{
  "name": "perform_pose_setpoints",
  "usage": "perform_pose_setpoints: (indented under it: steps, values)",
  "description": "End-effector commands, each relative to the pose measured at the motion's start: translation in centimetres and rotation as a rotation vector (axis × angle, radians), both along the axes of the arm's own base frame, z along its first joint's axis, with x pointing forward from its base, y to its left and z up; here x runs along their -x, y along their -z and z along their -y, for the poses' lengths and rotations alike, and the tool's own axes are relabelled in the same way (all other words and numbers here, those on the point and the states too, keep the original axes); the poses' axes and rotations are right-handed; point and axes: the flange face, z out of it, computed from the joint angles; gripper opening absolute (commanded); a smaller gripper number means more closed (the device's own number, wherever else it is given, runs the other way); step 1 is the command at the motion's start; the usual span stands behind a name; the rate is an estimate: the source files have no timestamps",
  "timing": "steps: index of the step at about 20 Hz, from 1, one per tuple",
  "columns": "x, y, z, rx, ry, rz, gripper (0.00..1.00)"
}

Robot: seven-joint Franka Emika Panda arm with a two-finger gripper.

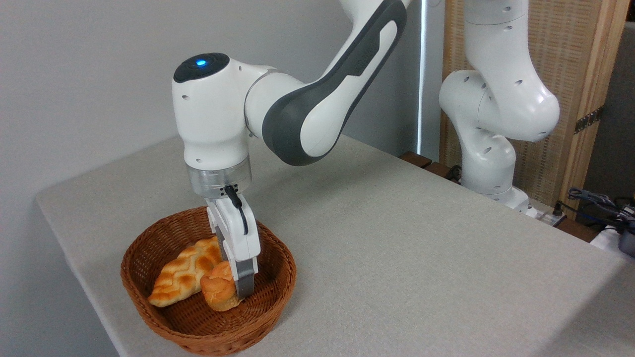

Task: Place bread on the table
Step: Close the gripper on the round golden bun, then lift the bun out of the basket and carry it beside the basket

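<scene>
The large grey-beige cloth-covered table (397, 238) is awaiting the bread; the brown woven wicker basket (278, 292) is holding a braided loaf (183, 275) and the small round golden bun (217, 292), which the gripper (237, 290) appears to be grasping, not yet lifted out

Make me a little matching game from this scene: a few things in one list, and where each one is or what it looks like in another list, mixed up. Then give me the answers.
Things:
1. small round bun
2. braided loaf
3. wicker basket
4. claw

Descriptions:
A. brown and woven, standing near the table's front left corner
B. long and glazed, lying at the left inside the basket
C. white and grey, reaching down into the basket against the bun
D. golden-orange with a knotted top, right of the loaf

Pairs: 1-D, 2-B, 3-A, 4-C
</scene>
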Motion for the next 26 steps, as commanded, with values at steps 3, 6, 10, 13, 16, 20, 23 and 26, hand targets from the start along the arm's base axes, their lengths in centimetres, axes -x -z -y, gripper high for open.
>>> perform_pose_setpoints:
  steps: [3,6,10,13,16,20,23,26]
  values:
    - [-0.1,0.2,0.1,0.007,0.013,0.017,0.58]
    - [-0.1,-0.5,-0.9,0.047,-0.028,0.004,0.53]
    - [-0.5,-3.4,-1.5,0.063,-0.033,-0.041,0.53]
    - [-0.5,-5.8,-1.8,0.066,-0.026,-0.080,0.53]
    - [-0.8,-8.4,-1.8,0.075,-0.024,-0.077,0.54]
    - [0.6,-12.0,-0.9,0.091,-0.002,-0.095,0.56]
    - [1.6,-13.4,-0.4,0.090,0.006,-0.085,0.57]
    - [3.4,-13.8,0.3,0.087,0.027,-0.124,0.57]
